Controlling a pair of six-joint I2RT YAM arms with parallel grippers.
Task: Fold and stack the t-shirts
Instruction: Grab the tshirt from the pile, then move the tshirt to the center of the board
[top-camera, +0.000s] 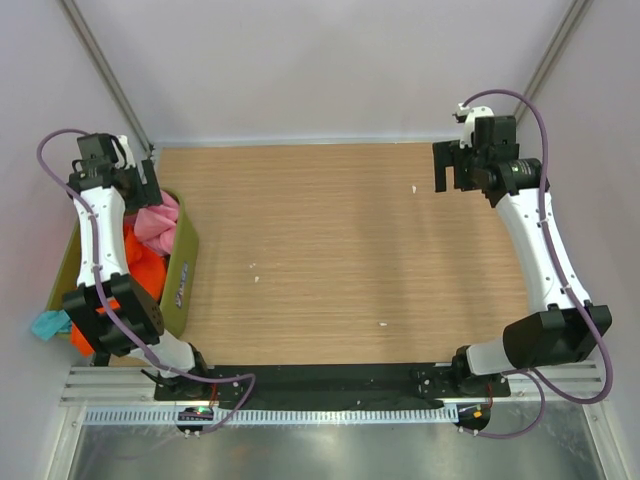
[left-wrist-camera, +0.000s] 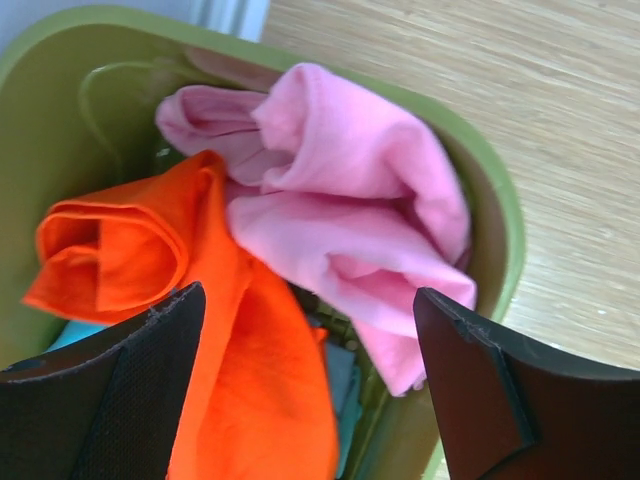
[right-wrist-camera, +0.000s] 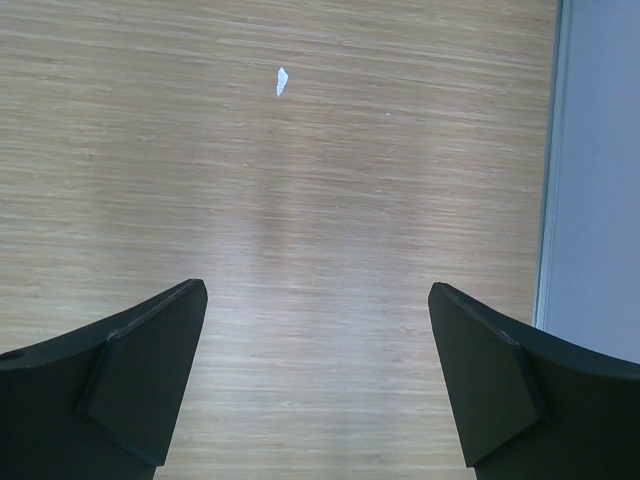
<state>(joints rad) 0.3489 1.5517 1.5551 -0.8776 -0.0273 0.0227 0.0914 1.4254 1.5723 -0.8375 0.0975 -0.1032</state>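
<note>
Crumpled t-shirts fill the olive-green bin (top-camera: 186, 262) at the table's left edge: a bright pink one (top-camera: 158, 222) (left-wrist-camera: 340, 200) on top, an orange one (top-camera: 140, 262) (left-wrist-camera: 230, 330) beside it, and a teal one (left-wrist-camera: 350, 375) underneath. Another bit of teal cloth (top-camera: 47, 323) hangs outside the bin's near end. My left gripper (top-camera: 146, 188) (left-wrist-camera: 310, 310) hovers open over the bin, its fingers straddling the pink and orange cloth without holding either. At the far right, my right gripper (top-camera: 452, 166) (right-wrist-camera: 318, 300) is open above bare wood.
The bin's rim (left-wrist-camera: 500, 200) curves close beside the left fingers. White walls and metal posts enclose the wooden table (top-camera: 350, 250). Small white specks (top-camera: 413, 188) (right-wrist-camera: 282, 80) lie on the wood. A wall edge (right-wrist-camera: 548, 160) runs right of the right gripper.
</note>
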